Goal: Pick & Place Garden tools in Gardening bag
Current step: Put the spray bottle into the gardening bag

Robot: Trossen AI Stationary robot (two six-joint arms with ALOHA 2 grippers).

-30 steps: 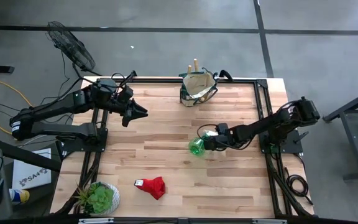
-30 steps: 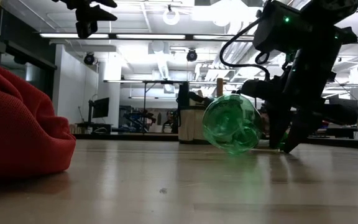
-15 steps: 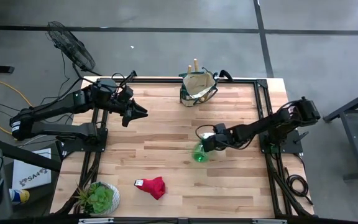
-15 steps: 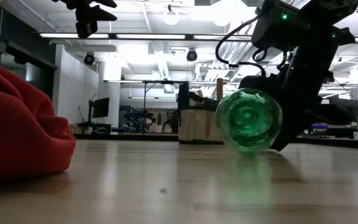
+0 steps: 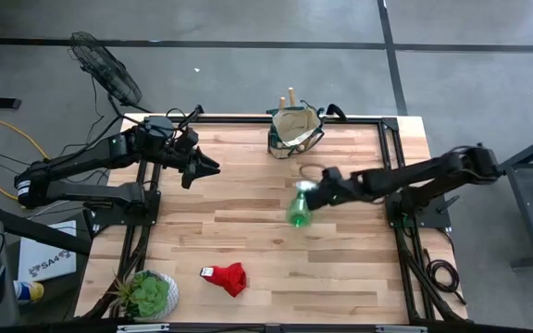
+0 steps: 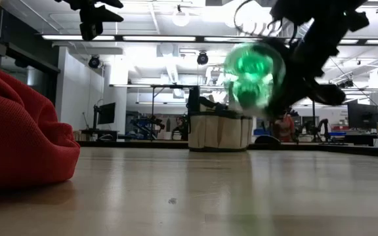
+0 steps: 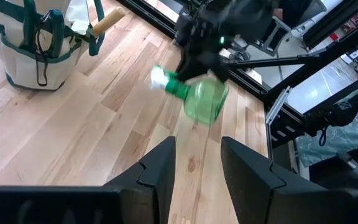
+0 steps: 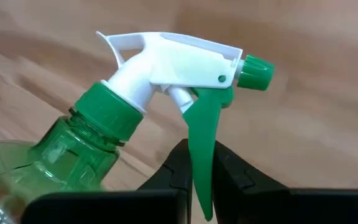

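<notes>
Right gripper [image 8: 194, 165] is pinching the green spray bottle [image 5: 300, 209] by its thin trigger near the gardening bag [image 5: 295, 130]; light, slick plastic, probably swinging.

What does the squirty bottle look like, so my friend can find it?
Look at the middle of the wooden table, in front of the tan gardening bag. There the right gripper holds the spray bottle by its trigger, lifted off the wood. It is the only see-through green thing, with a white sprayer head, unlike the red cloth and the leafy potted plant.
</notes>
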